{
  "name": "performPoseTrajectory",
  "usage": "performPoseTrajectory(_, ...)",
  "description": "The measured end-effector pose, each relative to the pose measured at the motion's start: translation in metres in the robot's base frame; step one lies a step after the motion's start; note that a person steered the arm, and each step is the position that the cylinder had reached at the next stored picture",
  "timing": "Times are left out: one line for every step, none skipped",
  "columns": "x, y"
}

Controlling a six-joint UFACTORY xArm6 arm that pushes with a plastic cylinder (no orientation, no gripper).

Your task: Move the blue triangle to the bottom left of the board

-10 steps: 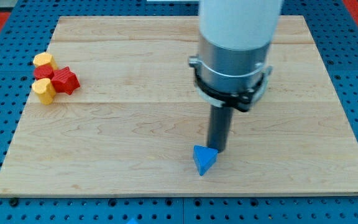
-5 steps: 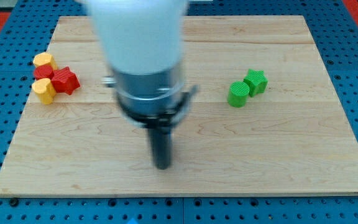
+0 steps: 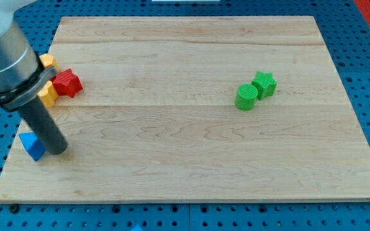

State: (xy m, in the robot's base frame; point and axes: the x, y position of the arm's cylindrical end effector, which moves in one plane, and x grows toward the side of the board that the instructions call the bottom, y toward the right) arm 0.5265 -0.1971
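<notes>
1. Placement first: your blue triangle [image 3: 32, 145] sits at the board's [image 3: 191, 179] left edge, low down, near the bottom-left corner.
2. My tip [image 3: 58, 151] rests just right of it, touching, because pushing leftward needs contact from that side.
3. No claw exists on this rig, only the rod.
4. Red star block [image 3: 67, 83] and yellow blocks [image 3: 47, 95] lie above; green pair [image 3: 255, 90] well apart, rightward.
5. Task looks nearly complete.

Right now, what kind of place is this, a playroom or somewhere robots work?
Probably a robot lab bench: a wooden board on a blue pegboard table, where my tip touches a blue triangle.
</notes>
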Motion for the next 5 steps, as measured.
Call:
performPoseTrajectory(-0.023, -0.007)
performPoseTrajectory(-0.035, -0.054)
performPoseTrajectory(-0.017, -0.071)
performPoseTrajectory(-0.006, -0.057)
performPoseTrajectory(-0.040, -0.018)
